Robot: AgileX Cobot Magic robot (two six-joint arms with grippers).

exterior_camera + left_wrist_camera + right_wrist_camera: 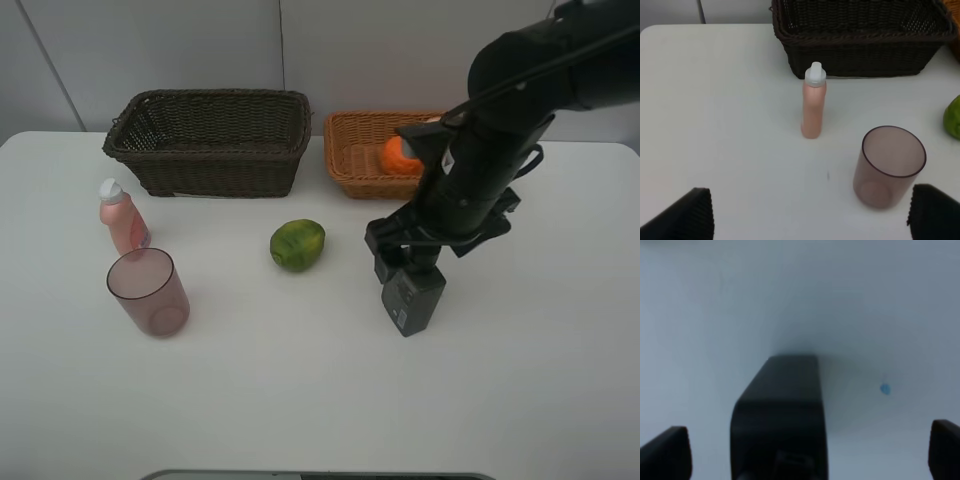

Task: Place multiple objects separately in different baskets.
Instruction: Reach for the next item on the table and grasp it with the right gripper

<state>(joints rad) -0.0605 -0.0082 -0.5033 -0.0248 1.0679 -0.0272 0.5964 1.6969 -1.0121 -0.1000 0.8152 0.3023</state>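
The dark grey pump bottle sat on the white table between the right jaws, which stood wide apart with a clear gap on either side of it. The left jaws, equally wide and empty, hung above the table near the mauve cup and pink bottle. The orange lay in the tan basket. The green fruit lay before the dark basket.

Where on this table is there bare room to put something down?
Bare: the front strip of the table, nearer than the cup and the grey bottle; right of the arm. Crowded: pink bottle close by the cup.
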